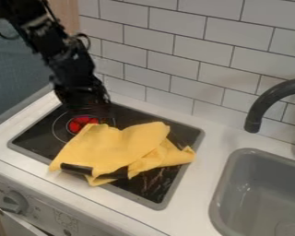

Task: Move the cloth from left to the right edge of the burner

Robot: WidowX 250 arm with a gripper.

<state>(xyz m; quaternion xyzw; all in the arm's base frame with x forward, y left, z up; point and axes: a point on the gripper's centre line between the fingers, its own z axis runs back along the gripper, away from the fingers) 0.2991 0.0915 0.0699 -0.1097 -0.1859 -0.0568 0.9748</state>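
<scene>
The cloth (122, 147) touches the stove's (149, 199) right edge, but most looks left to move, and I can't tell if the gripper (87, 110) is open or closed.

Close, high front view, aslant down across stove (36, 134) and sink (235, 159) toward the tiled wall (174, 54).

arm (62, 62): matte black, bulky joints | cables (88, 42): thin, dark, looped | end effector (87, 107): black
</scene>
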